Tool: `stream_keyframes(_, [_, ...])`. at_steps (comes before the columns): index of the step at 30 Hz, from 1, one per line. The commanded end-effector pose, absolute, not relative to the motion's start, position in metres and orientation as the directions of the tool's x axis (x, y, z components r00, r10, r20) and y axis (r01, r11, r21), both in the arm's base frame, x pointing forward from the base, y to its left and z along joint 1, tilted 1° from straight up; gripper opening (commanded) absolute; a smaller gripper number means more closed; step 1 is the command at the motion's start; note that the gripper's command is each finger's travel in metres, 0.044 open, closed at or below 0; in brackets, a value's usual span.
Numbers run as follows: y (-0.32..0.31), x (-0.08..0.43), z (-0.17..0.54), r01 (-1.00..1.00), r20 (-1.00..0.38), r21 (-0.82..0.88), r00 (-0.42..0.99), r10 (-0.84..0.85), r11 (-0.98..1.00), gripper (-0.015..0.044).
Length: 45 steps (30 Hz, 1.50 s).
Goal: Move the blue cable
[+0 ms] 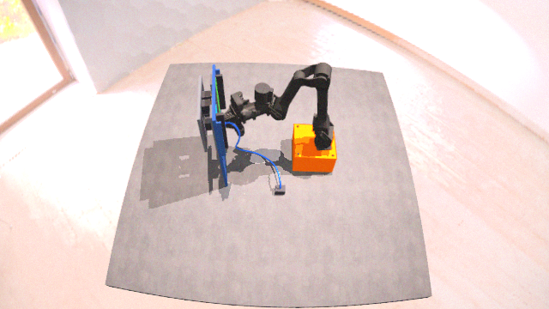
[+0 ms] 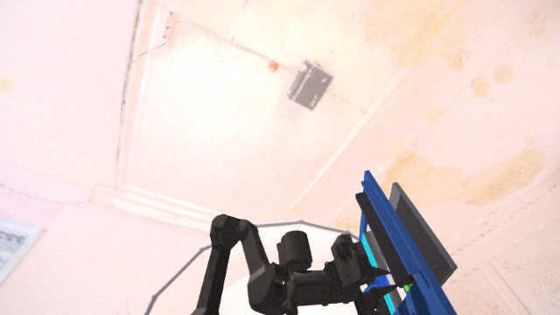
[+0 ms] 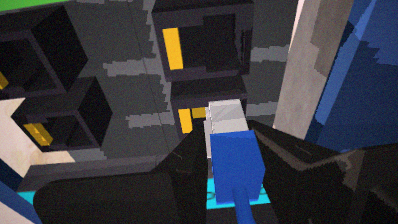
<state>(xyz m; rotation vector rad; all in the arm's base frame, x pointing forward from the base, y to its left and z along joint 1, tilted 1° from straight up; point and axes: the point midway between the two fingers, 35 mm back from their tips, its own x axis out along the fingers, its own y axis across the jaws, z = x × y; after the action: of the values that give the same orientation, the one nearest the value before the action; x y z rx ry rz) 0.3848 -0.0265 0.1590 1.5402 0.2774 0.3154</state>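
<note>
Between its 2 dark fingers, close against the ports, the claw (image 1: pixel 227 117) (image 2: pixel 399 280) (image 3: pixel 224 130) pinches the plug (image 3: pixel 237 165), a blue body with a pale, clear nose. The nose stands in front of the lower of 2 stacked ports (image 3: pixel 209 90) in the wrist view and covers part of its mouth; whether the tip has entered, I cannot tell. Yellow strips show at the left of both openings. The upper port (image 3: pixel 210 45) of the pair has nothing in it. No label can be read, so which one is CONSOLE, and on which server, is a guess.

Below the plug, the blue cable (image 1: pixel 257 152) (image 3: pixel 243 205) leaves the body, and in the top view it bends down across the tabletop (image 1: pixel 300 240) to a small dark block (image 1: pixel 280 190). The blue rack frame (image 1: pixel 220 142) (image 2: pixel 394 227) stands upright in front of the claw, and behind the claw the arm reaches back to its orange base (image 1: pixel 314 165).

The step in hand looks like lining up or drawing the plug at this port. It would be best to keep the grip firm, square the nose to the opening and move straight along the port's axis. Any tilt could jam it on the rim, and the cable's pull could twist it.
</note>
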Motion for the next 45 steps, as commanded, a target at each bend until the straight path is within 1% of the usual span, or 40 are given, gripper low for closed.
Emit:
stream_keyframes(1, [-0.027,0.386,0.16,-0.027,0.024,1.0,0.931,0.364,0.002,0.0])
stream_keyframes(17, [-0.027,0.389,0.16,-0.027,0.025,1.0,0.931,0.364,0.002,0.0])
stream_keyframes(34, [-0.027,0.385,0.159,-0.025,0.022,1.0,0.929,0.37,0.005,0.044])
stream_keyframes(45, [-0.028,0.378,0.166,-0.025,0.021,1.0,0.929,0.37,0.005,0.044])
